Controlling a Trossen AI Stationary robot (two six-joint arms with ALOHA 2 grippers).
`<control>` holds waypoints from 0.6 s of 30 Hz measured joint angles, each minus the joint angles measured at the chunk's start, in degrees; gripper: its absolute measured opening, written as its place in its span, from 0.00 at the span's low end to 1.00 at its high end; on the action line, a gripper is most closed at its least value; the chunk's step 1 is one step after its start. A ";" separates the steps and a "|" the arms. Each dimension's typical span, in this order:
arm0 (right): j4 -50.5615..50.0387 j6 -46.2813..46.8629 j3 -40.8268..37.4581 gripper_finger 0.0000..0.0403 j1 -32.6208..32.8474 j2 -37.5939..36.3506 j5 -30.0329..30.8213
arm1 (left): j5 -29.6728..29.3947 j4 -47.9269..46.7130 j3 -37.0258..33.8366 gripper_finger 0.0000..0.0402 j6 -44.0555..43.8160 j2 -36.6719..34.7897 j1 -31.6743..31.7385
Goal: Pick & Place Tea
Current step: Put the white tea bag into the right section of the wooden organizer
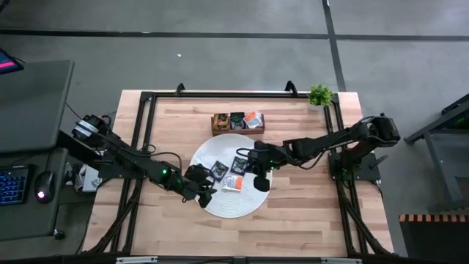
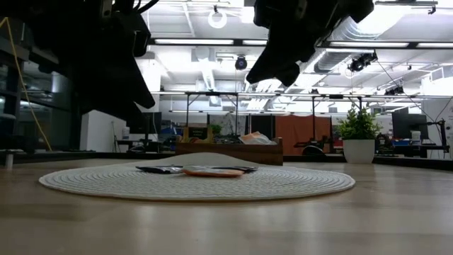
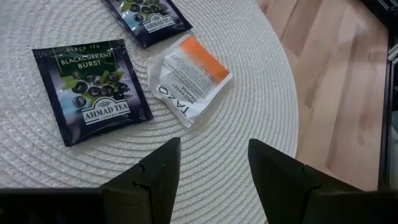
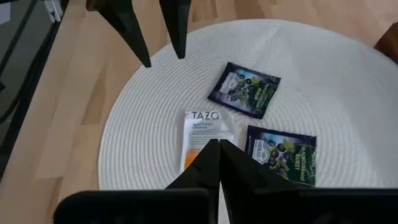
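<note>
I am hovering my right gripper (image 4: 219, 149) over the middle of the round white mat (image 1: 220, 205), its fingers pressed together on nothing. My left gripper (image 3: 211, 163) is hanging over the mat's left edge, fingers parted and empty. Three tea sachets are lying flat on the mat: an orange-and-white one (image 4: 200, 138) and two dark ones (image 4: 244, 89) (image 4: 281, 154). More sachets are sitting in the wooden tray (image 1: 238, 122) near the bench's far edge.
</note>
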 joint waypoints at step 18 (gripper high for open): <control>10.56 4.58 -3.85 0.00 -0.43 8.43 -4.17 | 1.00 5.31 0.00 0.46 -4.88 5.30 0.40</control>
